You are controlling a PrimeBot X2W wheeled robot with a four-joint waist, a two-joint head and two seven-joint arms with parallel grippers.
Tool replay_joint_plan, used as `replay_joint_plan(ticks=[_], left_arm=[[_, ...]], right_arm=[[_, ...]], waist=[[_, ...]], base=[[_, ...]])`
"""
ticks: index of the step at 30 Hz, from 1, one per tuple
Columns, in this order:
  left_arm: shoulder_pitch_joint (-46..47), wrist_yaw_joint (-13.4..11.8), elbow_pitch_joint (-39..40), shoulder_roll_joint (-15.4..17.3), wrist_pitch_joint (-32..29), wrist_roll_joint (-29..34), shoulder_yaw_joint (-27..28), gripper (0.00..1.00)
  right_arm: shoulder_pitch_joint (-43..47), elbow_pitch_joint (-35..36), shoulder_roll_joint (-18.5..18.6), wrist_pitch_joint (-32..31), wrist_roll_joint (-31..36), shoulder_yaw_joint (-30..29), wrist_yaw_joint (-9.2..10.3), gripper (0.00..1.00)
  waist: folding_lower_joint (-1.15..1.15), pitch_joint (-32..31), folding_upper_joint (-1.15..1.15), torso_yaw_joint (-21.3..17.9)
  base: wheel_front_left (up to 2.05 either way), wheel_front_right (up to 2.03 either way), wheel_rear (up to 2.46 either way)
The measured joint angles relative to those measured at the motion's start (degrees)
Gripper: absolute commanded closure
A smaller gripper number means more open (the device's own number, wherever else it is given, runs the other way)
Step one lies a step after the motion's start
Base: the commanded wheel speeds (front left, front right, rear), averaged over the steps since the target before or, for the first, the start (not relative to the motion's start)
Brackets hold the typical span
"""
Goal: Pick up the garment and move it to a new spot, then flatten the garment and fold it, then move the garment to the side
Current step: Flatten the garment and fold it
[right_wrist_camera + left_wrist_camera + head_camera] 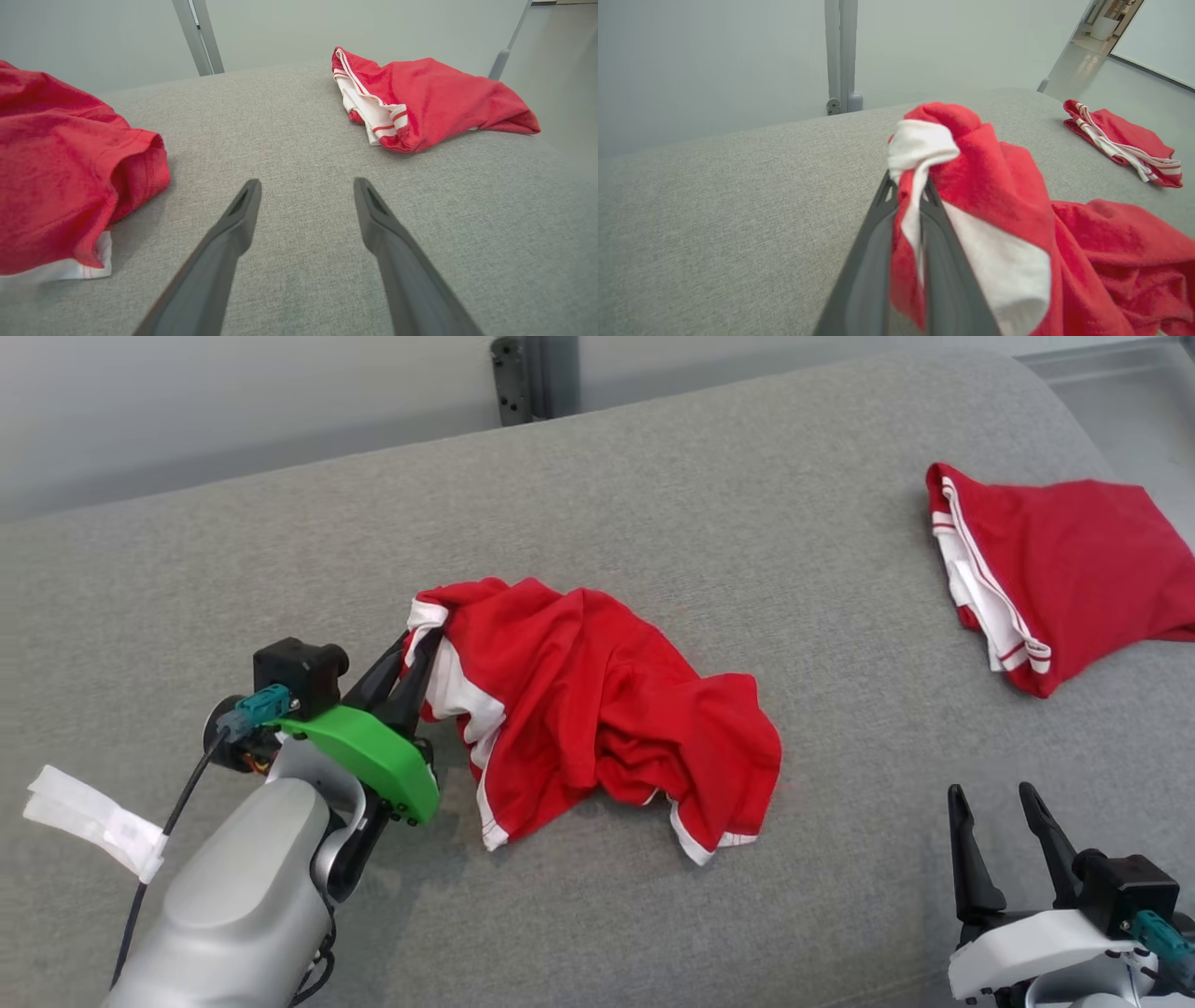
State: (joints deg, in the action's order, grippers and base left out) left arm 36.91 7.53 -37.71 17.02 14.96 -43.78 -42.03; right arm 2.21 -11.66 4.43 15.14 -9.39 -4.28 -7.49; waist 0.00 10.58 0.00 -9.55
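A grey padded surface (653, 504) runs wide across the scene, from the near edge to a pale wall at the far side. The garment (597, 709), a red shirt with white trim, lies crumpled a little left of the middle of it. Its left end is raised off the fabric, and the rest sags down to the right and lies on the surface. A second red garment (1055, 569) with white striped edging lies bunched at the far right, well apart from the first. The left gripper (415, 658) is pinched on a white-edged fold at the shirt's left end, with cloth squeezed between its two dark fingers. A green cover (373, 751) sits on its wrist. The right gripper (991, 791) hovers at the near right with its fingers spread and nothing between them. A strip of white tape (93, 817) clings to the left arm's cable.
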Motion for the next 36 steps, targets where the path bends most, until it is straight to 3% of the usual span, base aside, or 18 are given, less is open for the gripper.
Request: replay_joint_plan(ticks=[4, 15, 22, 29, 36], left_arm=[[-0.03, -2.38, 5.14, 0.45, -3.03, -1.59, 1.07, 1.0], [-2.31, -18.17, 29.08, 2.77, -17.18, -3.83, 3.19, 1.0], [-1.55, -25.1, 41.57, 3.44, -26.96, -3.66, 1.14, 1.0], [1.75, -30.41, 42.29, -0.08, -32.55, -6.47, 2.68, 1.0], [9.0, -33.37, 34.75, -1.43, -34.11, -2.11, 1.02, 1.0]], right_arm=[[0.58, -0.13, -0.05, 0.0, 0.01, 0.3, 0.0, 0.0], [2.38, -1.37, -1.07, 0.0, -0.53, 1.97, 0.0, 0.0], [3.33, -2.23, -1.43, 0.0, -0.82, 2.82, 0.0, 0.0], [3.54, -2.55, -1.55, 0.0, -1.21, 3.42, 0.0, 0.0], [3.76, -2.82, -1.55, 0.0, -1.58, 3.56, 0.0, 0.0]], waist=[[0.0, -1.55, 0.0, 2.99], [0.0, -6.1, 0.0, 11.38], [0.0, -9.02, 0.0, 14.49], [0.0, -10.52, 0.0, 16.02], [-0.01, -10.29, 0.0, 16.85]], base=[[0.0, 0.0, 0.0], [0.0, 0.0, 0.0], [0.0, 0.0, 0.0], [0.0, 0.0, 0.0], [0.0, 0.0, 0.0]])
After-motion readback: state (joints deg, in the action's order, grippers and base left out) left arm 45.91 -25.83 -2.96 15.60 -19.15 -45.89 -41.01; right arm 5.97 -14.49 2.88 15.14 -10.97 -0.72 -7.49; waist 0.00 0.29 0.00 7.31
